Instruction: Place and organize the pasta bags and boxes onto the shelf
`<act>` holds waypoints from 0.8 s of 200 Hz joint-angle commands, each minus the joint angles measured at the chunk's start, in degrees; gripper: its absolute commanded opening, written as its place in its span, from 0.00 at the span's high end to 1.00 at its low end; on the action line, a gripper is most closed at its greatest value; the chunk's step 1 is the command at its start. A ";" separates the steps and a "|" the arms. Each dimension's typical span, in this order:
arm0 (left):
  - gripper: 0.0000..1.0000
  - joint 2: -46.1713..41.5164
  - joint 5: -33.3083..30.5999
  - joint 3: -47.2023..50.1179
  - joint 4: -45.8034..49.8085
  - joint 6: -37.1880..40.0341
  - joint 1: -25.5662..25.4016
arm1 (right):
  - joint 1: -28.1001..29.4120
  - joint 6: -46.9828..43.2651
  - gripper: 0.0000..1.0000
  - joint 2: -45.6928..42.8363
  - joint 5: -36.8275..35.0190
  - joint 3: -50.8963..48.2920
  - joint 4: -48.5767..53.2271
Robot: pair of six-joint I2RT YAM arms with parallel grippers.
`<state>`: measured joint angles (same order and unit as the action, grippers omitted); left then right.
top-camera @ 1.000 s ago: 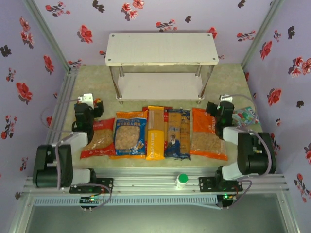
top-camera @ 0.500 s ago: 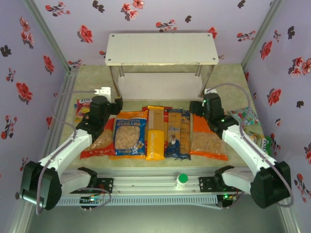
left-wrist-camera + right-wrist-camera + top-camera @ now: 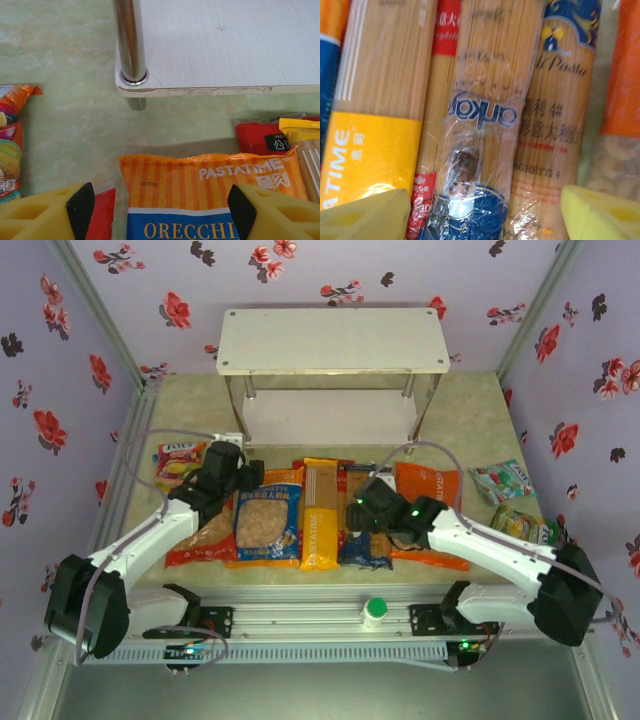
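The blue bag [image 3: 210,175] with orange edges, printed "PASTATIME" and "ORECCHI…", lies on the tabletop [image 3: 75,130] before the shelf [image 3: 225,45]; the left end effector [image 3: 161,212] hangs released over its top edge. Right arm reaches inward, right end effector [image 3: 482,210] released above a dark blue spaghetti pack [image 3: 480,120] beside a yellow pack [image 3: 375,145] marked "TIME".

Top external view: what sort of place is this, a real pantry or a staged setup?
Probably a staged robot test booth: lilac flower-printed walls box in a small green marble-look tabletop, a ribbed aluminium rail runs along its near edge, and a two-tier white-board shelf with metal legs stands at the back.
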<state>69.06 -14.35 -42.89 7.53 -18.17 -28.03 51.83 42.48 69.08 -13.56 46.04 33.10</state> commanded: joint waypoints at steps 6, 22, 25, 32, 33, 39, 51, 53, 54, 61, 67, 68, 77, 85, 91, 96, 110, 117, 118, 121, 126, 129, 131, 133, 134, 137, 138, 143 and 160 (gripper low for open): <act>0.24 0.49 2.12 -1.93 1.78 -1.51 -0.27 | 1.38 5.47 0.17 3.35 -0.42 0.52 -0.92; 0.24 0.55 2.17 -1.93 2.22 -1.43 -0.27 | 1.57 6.53 0.17 5.77 -0.24 1.36 -0.45; 0.24 0.60 2.21 -1.93 2.30 -1.41 -0.27 | 1.52 6.75 0.17 6.24 -0.23 1.48 -0.23; 0.24 0.56 2.27 -1.85 2.48 -1.43 -0.27 | 1.54 7.43 0.17 7.15 -0.42 1.73 0.24; 0.24 0.51 2.24 -1.85 2.48 -1.43 -0.27 | 1.53 7.52 0.17 7.27 -0.42 1.71 0.27; 0.24 0.51 2.23 -1.78 2.49 -1.35 -0.28 | 1.59 7.97 0.17 7.91 -0.73 1.71 0.53; 0.24 0.49 2.23 -1.50 2.49 -1.29 -0.23 | 1.54 8.49 0.17 9.20 -0.92 1.71 0.61; 0.24 0.47 2.27 -1.43 2.49 -1.26 -0.19 | 1.59 8.50 0.17 9.29 -0.82 1.75 0.46; 0.23 0.47 2.24 -1.42 2.49 -1.30 -0.19 | 1.60 8.50 0.17 9.39 -0.84 1.72 0.42; 0.24 0.45 2.22 -1.20 2.40 -1.31 -0.15 | 1.56 8.42 0.17 10.05 -0.32 1.70 -0.22; 0.24 0.40 2.22 -1.07 2.32 -1.34 -0.09 | 1.57 8.39 0.17 10.61 0.17 1.68 -0.79; 0.24 0.43 2.26 -1.06 2.31 -1.29 -0.14 | 1.54 8.35 0.17 10.71 0.28 1.73 -0.86; 0.24 0.33 2.22 -0.88 2.26 -1.34 -0.01 | 1.55 8.41 0.18 11.55 0.91 2.03 -1.44; 0.23 0.23 2.23 -0.72 2.22 -1.34 0.07 | 1.56 8.41 0.18 12.46 1.34 2.33 -1.72; 0.24 0.25 2.22 -0.63 2.23 -1.38 0.15 | 1.52 8.41 0.18 13.03 1.63 2.66 -1.93; 0.24 0.16 2.26 -0.61 2.14 -1.34 0.15 | 1.53 8.41 0.19 13.57 1.98 2.80 -2.14; 0.23 -0.07 2.31 -0.37 2.00 -1.34 0.30 | 1.52 8.31 0.19 14.78 2.56 3.30 -2.50; 0.23 -0.19 2.39 -0.26 1.89 -1.34 0.43 | 1.52 8.24 0.19 15.38 2.65 3.56 -2.43; 0.23 -0.17 2.39 -0.22 1.88 -1.34 0.43 | 1.52 8.24 0.19 15.43 2.66 3.59 -2.43; 0.23 -0.22 2.40 -0.18 1.83 -1.34 0.50 | 1.56 8.17 0.19 15.68 2.66 3.65 -2.43; 0.23 -0.30 2.42 -0.04 1.79 -1.34 0.49 | 1.57 8.14 0.19 15.96 2.71 3.74 -2.34; 0.23 -0.37 2.40 0.00 1.79 -1.34 0.59 | 1.59 8.17 0.19 16.20 2.68 3.79 -2.30; 0.23 -0.42 2.40 0.07 1.79 -1.34 0.61 | 1.53 8.17 0.19 16.29 2.67 3.79 -2.26; 0.23 -0.48 2.46 0.13 1.72 -1.38 0.65 | 1.52 8.15 0.19 16.40 2.69 3.86 -2.26; 0.23 -0.49 2.47 0.15 1.71 -1.36 0.68 | 1.52 8.15 0.20 16.46 2.68 3.87 -2.30; 0.23 -0.53 2.48 0.22 1.70 -1.34 0.69 | 1.56 8.08 0.20 16.58 2.79 3.81 -2.34; 0.23 -0.56 2.48 0.24 1.70 -1.34 0.74 | 1.54 8.07 0.20 16.64 2.81 3.89 -2.34; 0.23 -0.60 2.56 0.34 1.62 -1.34 0.84 | 1.56 8.06 0.20 16.92 3.03 3.99 -2.49; 0.23 -0.88 2.76 0.82 1.39 -1.42 1.21 | 1.52 7.96 0.22 17.98 3.48 4.38 -2.51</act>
<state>69.14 -12.38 -43.00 8.82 -19.00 -27.66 52.95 49.60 85.47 -11.00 48.82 30.70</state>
